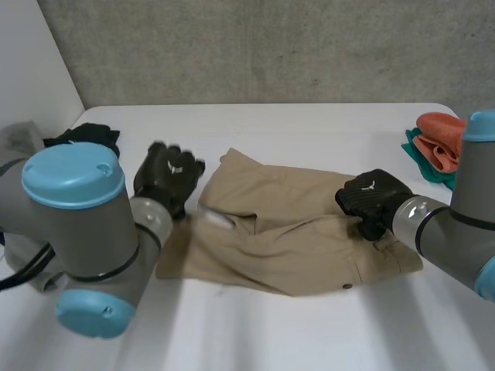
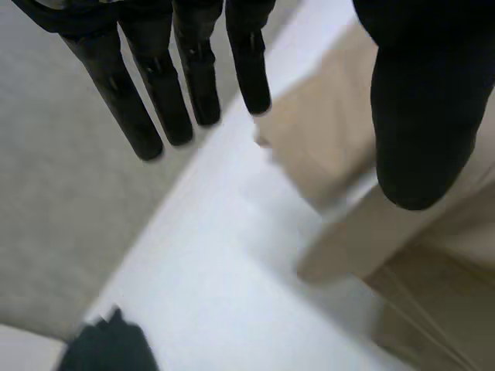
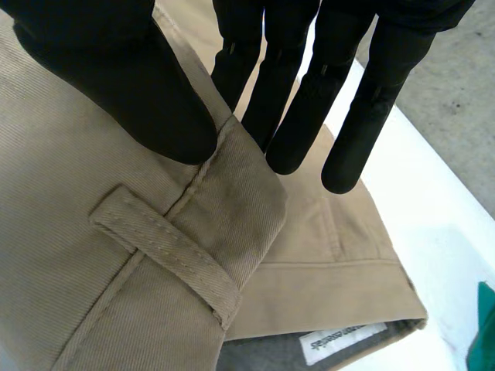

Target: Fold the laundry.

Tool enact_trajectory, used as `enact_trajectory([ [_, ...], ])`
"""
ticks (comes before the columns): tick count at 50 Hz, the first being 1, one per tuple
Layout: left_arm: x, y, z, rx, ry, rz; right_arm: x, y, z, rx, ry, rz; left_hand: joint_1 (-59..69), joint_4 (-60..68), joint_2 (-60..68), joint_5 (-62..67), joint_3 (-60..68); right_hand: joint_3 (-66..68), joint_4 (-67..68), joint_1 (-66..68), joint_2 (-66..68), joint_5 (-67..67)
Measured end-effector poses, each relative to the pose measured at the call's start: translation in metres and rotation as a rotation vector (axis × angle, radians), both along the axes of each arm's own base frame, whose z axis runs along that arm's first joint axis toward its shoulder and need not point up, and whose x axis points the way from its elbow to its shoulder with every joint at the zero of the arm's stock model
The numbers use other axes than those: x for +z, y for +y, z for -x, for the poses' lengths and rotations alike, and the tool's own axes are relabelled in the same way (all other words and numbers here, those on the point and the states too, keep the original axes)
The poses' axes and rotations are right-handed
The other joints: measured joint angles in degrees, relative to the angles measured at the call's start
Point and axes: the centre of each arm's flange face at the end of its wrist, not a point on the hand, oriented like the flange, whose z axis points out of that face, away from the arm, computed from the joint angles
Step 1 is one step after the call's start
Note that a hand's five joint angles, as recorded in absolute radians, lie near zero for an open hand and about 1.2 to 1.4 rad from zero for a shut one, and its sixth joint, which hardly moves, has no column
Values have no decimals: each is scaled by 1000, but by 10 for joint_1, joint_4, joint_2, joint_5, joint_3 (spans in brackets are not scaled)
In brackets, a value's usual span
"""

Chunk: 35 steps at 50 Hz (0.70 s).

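Okay, we are looking at khaki shorts (image 1: 286, 232) lying mid-table on the white table (image 1: 309, 124), spread between the two arms and nearer the back edge than the front. The right hand (image 1: 371, 197) is pinching the waistband (image 3: 232, 185) at the shorts' right end. In its wrist view the thumb (image 3: 131, 93) is pressing on top of the cloth beside a belt loop (image 3: 162, 255), while the fingers (image 3: 286, 116) are sitting behind the turned-up edge. We are judging that this grip is meant to lift that end for a fold. The left hand (image 1: 166, 178) is hovering just off the shorts' left end, its fingers straight and apart from the thumb, holding nothing. It is probably lining up a grab there. The fabric is reading as tan twill, creased, doubled over in places, with a white label (image 3: 344, 340) showing inside the waistband. An orange cloth (image 1: 442, 135) on a green cloth (image 1: 424, 158) is waiting at the right edge, and a black garment (image 1: 89, 135) at the left edge.
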Motion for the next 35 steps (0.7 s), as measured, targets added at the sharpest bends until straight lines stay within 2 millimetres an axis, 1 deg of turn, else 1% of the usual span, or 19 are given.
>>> enact_trajectory([
  [2,-7,10,-6,7,-35,-62,-2,2,0,5,2,-2,-89,-109,-99,-111,-100,0,0,0,0,0],
  [3,-9,13,-8,9,-43,-82,-3,2,1,6,1,-1,-89,-109,-99,-111,-100,0,0,0,0,0],
  [5,-12,19,-13,15,-53,-118,-2,3,2,7,-2,3,-121,-156,-147,-160,-149,0,0,0,0,0],
  [9,-16,25,-18,21,-42,-156,2,5,4,10,-16,19,-142,-175,-167,-183,-172,0,0,0,0,0],
  [14,-24,20,-18,14,-15,-184,12,8,7,13,-38,48,-142,-176,-168,-184,-173,0,0,0,0,0],
  [18,-36,15,-16,1,-13,-219,19,10,10,11,-54,65,-141,-174,-167,-181,-172,0,0,0,0,0],
  [21,-45,12,-15,-4,-18,-240,20,10,10,11,-57,68,-131,-166,-158,-170,-164,0,0,0,0,0],
  [22,-47,11,-14,-6,-18,-244,19,10,10,12,-57,66,-106,-143,-137,-145,-142,0,0,0,0,0],
  [23,-49,10,-13,-7,-17,-246,18,11,10,12,-56,64,-43,-87,-82,-87,-86,0,0,0,0,0],
  [24,-51,8,-12,-9,-15,-245,17,10,10,14,-55,61,-43,-87,-82,-87,-86,0,0,0,0,0],
  [25,-54,5,-10,-13,-10,-243,15,10,9,15,-53,58,145,80,84,77,79,0,0,0,0,0],
  [26,-55,3,-9,-15,-6,-240,14,9,9,17,-52,57,183,115,132,112,114,0,0,0,0,0],
  [27,-57,-1,-6,-17,1,-231,12,8,7,20,-51,57,270,199,215,194,208,0,0,0,0,0],
  [28,-57,-5,-4,-19,8,-220,10,6,6,22,-51,63,342,278,282,272,275,0,0,0,0,0],
  [29,-57,-10,-2,-19,18,-204,9,4,4,23,-52,71,356,325,331,311,321,0,0,0,0,0],
  [32,-48,-28,5,-11,58,-128,9,-7,-3,22,-64,119,356,344,347,314,338,0,0,0,0,0],
  [34,-29,-46,10,2,110,-30,17,-22,-11,13,-97,201,356,345,347,314,339,0,0,0,0,0],
  [35,-22,-51,11,6,129,4,21,-27,-15,8,-113,234,356,345,347,314,339,1,0,0,0,0],
])
